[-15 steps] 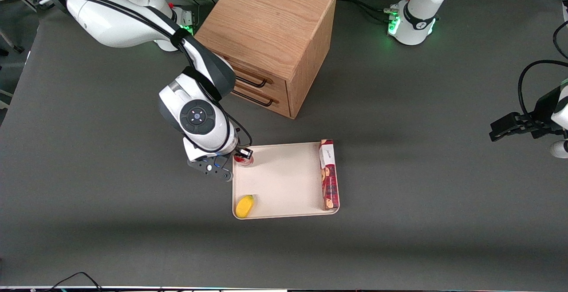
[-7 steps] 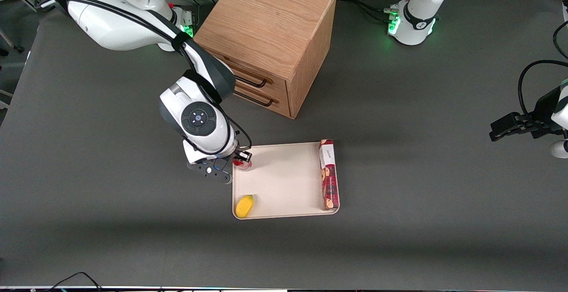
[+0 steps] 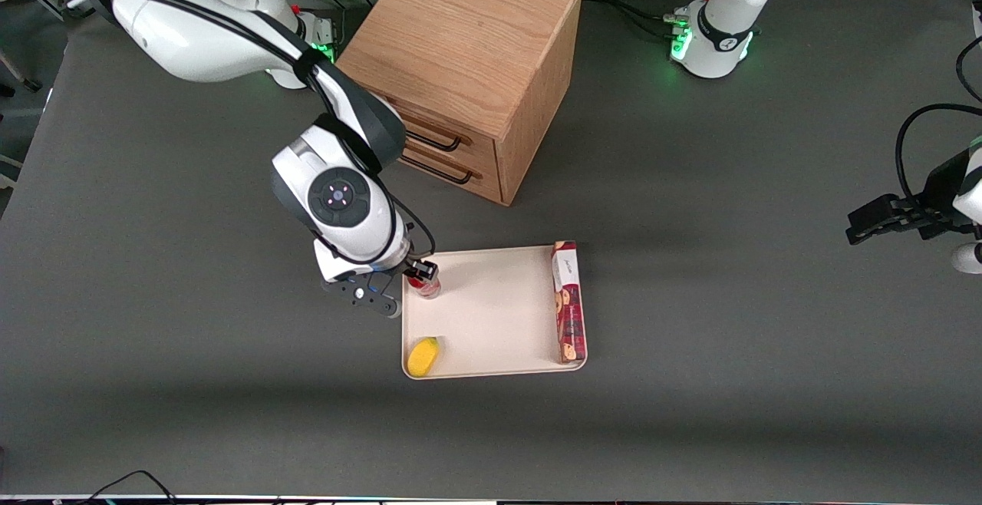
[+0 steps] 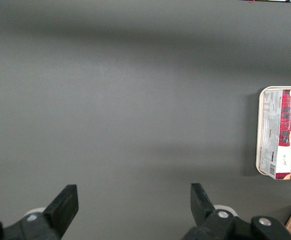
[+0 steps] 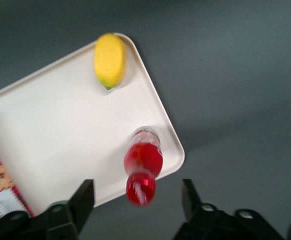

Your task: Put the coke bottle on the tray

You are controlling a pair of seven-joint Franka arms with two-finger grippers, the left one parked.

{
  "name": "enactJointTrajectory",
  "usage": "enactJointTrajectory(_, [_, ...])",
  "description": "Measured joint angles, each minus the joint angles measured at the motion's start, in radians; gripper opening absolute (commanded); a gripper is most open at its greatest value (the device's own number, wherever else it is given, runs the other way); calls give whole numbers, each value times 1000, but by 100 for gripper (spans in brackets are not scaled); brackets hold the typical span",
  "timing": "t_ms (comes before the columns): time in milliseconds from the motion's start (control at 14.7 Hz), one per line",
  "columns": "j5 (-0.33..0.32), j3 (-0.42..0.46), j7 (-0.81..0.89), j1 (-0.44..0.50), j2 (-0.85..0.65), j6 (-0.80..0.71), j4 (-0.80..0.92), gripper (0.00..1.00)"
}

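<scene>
The coke bottle (image 5: pixel 143 165) stands on the tray (image 3: pixel 491 328), at the tray corner nearest the working arm and on the cabinet side. Its clear base rests on the tray floor just inside the raised rim. Its long axis runs close to vertical, red cap uppermost, pointing toward the wrist camera. In the front view the coke bottle (image 3: pixel 424 284) shows mostly its cap end, partly covered by the hand.

The hand (image 5: pixel 138 195) is above the bottle, over the same tray corner. Its two fingers (image 5: pixel 83 197) are spread apart, one on each side of the cap, and neither pad touches the bottle. In the front view the hand (image 3: pixel 414 273) sits at the tray edge.

A yellow item (image 3: pixel 423 356) lies in the adjacent corner, nearer the front camera. A long red cookie box (image 3: pixel 568 302) lies along the tray edge toward the parked arm. The wooden drawer cabinet (image 3: pixel 469 67) stands on the tabletop (image 3: pixel 192 382), farther from the front camera than the tray.
</scene>
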Motion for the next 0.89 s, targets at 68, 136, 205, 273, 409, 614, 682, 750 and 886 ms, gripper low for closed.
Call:
enactJointTrajectory(68, [-1, 15, -16, -3, -42, -67, 25, 100])
enactJointTrajectory(136, [-1, 24, -65, -6, -96, -153, 55, 100])
enactJointTrajectory(205, [3, 27, -134, -12, -155, -244, 85, 100])
enactJointTrajectory(273, [20, 27, -219, -25, -215, -329, 112, 100])
enactJointTrajectory(409, [92, -5, -407, -71, -327, -464, 142, 100])
enactJointTrajectory(614, [258, -231, -693, -96, -467, -550, 140, 100])
enactJointTrajectory(682, [301, -313, -764, -100, -504, -554, 123, 100])
enactJointTrajectory(750, [332, -386, -819, -104, -537, -548, 90, 100])
enactJointTrajectory(886, [380, -493, -902, -107, -596, -499, -6, 100])
